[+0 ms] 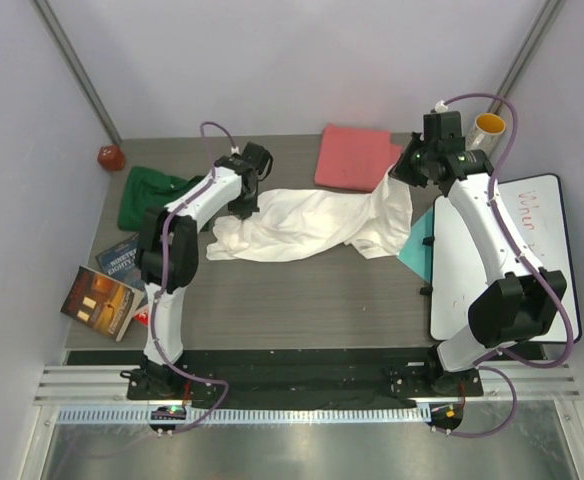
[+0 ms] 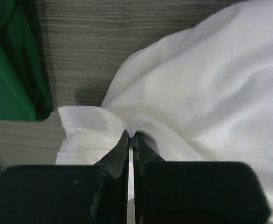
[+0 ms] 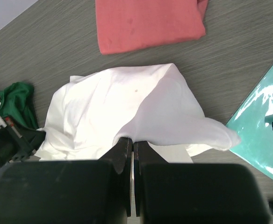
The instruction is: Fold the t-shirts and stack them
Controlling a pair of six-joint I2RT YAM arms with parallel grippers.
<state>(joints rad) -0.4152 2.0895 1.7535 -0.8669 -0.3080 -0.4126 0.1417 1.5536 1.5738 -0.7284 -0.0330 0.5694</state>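
Observation:
The large white t-shirt (image 1: pixel 312 225) lies crumpled across the middle of the table. My left gripper (image 1: pixel 244 205) is shut on its left edge (image 2: pixel 94 126). My right gripper (image 1: pixel 404 172) is shut on its right end and holds that end lifted (image 3: pixel 174 116). The coral-pink t-shirt (image 1: pixel 354 157) lies folded at the back of the table; it also shows in the right wrist view (image 3: pixel 146 21). The dark green t-shirt (image 1: pixel 150 195) lies bunched at the left, also in the left wrist view (image 2: pixel 10 70) and the right wrist view (image 3: pixel 17 100).
A teal sheet (image 1: pixel 418 247) lies under a whiteboard (image 1: pixel 492 255) at the right. A yellow cup (image 1: pixel 489 127) stands at the back right. Two books (image 1: pixel 102 300) lie at the left front. A small red object (image 1: pixel 110 157) sits at the back left corner.

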